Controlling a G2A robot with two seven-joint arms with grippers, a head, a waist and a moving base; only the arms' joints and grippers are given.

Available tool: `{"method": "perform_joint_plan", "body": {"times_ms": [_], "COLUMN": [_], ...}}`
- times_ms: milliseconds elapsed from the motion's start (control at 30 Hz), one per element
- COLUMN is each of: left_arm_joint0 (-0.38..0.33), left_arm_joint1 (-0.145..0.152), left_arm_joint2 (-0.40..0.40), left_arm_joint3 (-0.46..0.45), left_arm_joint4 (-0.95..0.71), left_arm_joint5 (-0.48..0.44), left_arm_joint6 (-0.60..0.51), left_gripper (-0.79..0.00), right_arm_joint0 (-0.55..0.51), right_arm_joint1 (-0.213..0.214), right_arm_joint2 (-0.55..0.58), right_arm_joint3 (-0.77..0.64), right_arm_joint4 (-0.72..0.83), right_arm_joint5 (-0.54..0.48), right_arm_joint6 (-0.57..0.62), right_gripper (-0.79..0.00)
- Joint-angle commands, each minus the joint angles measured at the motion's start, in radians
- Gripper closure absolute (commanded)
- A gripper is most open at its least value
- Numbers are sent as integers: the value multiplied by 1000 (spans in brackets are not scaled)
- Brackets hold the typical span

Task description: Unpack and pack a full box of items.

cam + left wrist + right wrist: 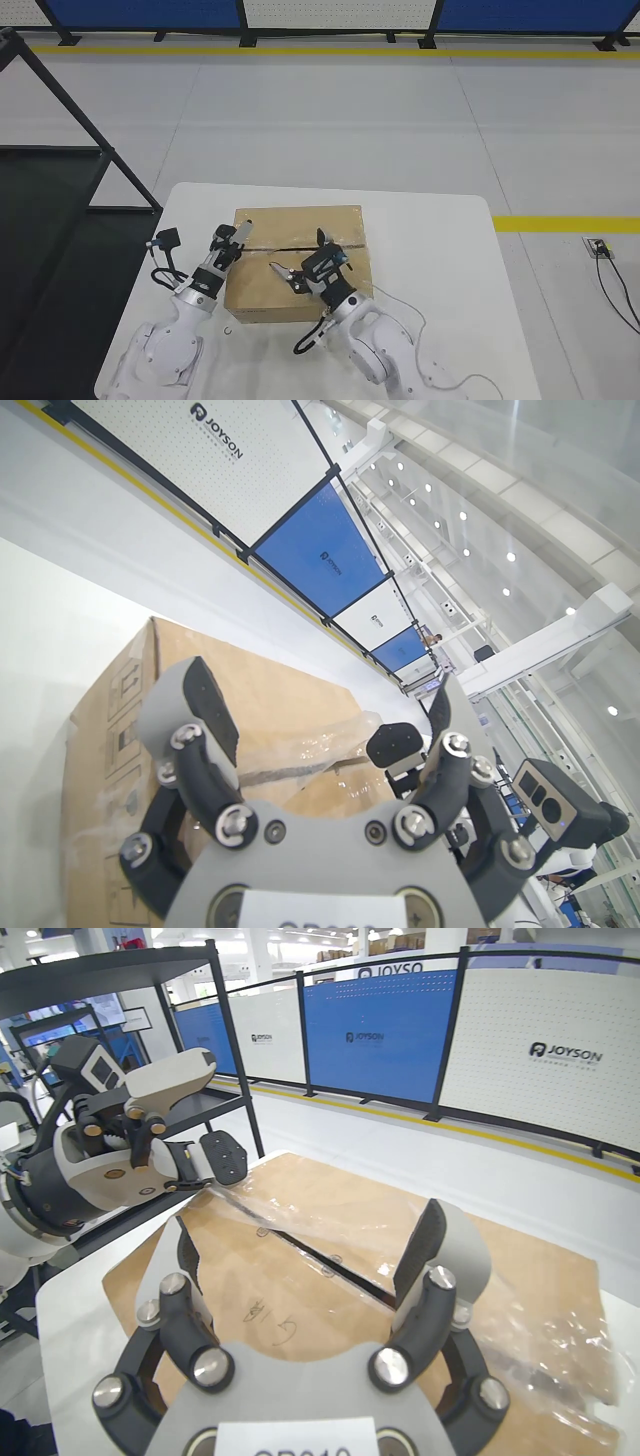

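A closed cardboard box (pixel 300 225) (pixel 320 1198) (pixel 280 720) stands in the middle of the white table (pixel 430 250). Its top flaps meet at a dark seam (pixel 340 1268) covered with crumpled clear tape (pixel 550 1328). My left gripper (pixel 235 242) (pixel 325 710) is open at the box's left edge, by the end of the seam. In the right wrist view, one pad (pixel 222 1160) of the left gripper rests at the tape's end. My right gripper (pixel 300 255) (pixel 307 1253) is open just above the box top, straddling the seam, with nothing held.
A black metal rack (pixel 60 170) (pixel 210 1023) stands left of the table. A small clip-like piece (pixel 229 331) lies on the table in front of the box. A thin cable (pixel 405 305) runs over the table's right side. Blue and white fence panels (pixel 340 12) line the back.
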Motion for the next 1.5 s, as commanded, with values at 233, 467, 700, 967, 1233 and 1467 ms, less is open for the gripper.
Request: {"method": "perform_joint_plan", "body": {"times_ms": [233,467,700,967,1233,1467], "left_arm_joint0": [4,12,17,22,24,25], "left_arm_joint1": [0,0,1,0,0,-1], "left_arm_joint2": [-10,-19,-23,-24,-24,-22], "left_arm_joint3": [1,-3,-8,-13,-15,-18], "left_arm_joint4": [-13,-21,-21,-20,-16,-9], "left_arm_joint5": [-10,-16,-18,-21,-19,-16], "left_arm_joint6": [-9,-13,-17,-19,-19,-16], "left_gripper": [-785,-785,-785,-785,-785,-785], "right_arm_joint0": [-5,-12,-73,-137,-123,-67], "right_arm_joint1": [-10,-21,-8,14,20,50], "right_arm_joint2": [38,89,243,407,402,384], "right_arm_joint3": [-15,-21,-108,-177,-147,-122], "right_arm_joint4": [-50,-23,216,471,453,97], "right_arm_joint5": [139,230,64,-99,-206,-369], "right_arm_joint6": [-3,-107,-114,14,51,179], "right_gripper": [-785,-785,-785,-785,-785,-785]}}
